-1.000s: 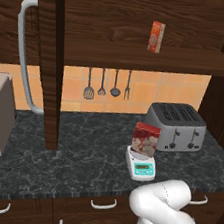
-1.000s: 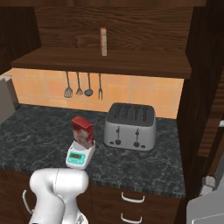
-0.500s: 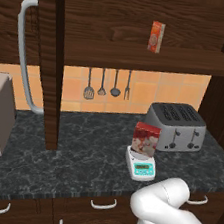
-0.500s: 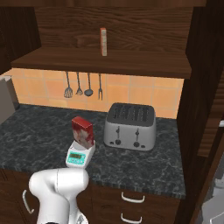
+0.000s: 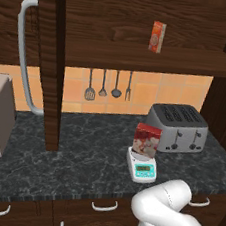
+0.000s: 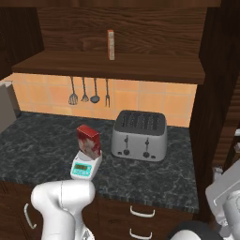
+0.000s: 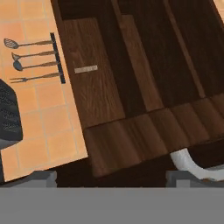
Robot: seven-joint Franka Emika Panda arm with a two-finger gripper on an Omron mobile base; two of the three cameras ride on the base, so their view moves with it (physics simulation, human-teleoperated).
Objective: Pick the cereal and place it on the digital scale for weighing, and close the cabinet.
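1. Left base view: cereal (image 5: 147, 139) upright on the scale (image 5: 141, 166), on the dark counter (image 5: 79, 156) just left of the toaster (image 5: 179, 127). Long axis vertical, picture face turned toward the camera and a bit left. Cabinet (image 5: 39, 35) door swung open at left, edge-on, curved handle (image 5: 25, 53) facing out. Thin orange box (image 5: 157, 36) on the shelf. Elbow of the arm (image 5: 167, 213) low at bottom right.
2. Right base view: cereal (image 6: 89, 141) standing on the scale (image 6: 86, 166), narrow side and front both visible, tilted slightly back. Toaster (image 6: 139, 135) just beside, apart. Placement looks done; closing the cabinet (image 6: 211, 93) remains.
3. Hand view: gripper (image 7: 109, 175) tips wide apart at the bottom, holding nothing. Dark wood panels ahead, pale curved handle (image 7: 190, 164) near one tip, utensils (image 7: 33, 61) on the tiled wall.
4. Risks, as judgement: a push off the door's outer edge could slide along the wood and leave the door ajar; a tip catching on the handle could jam. A wide elbow swing over the counter could knock the tall box off the scale.
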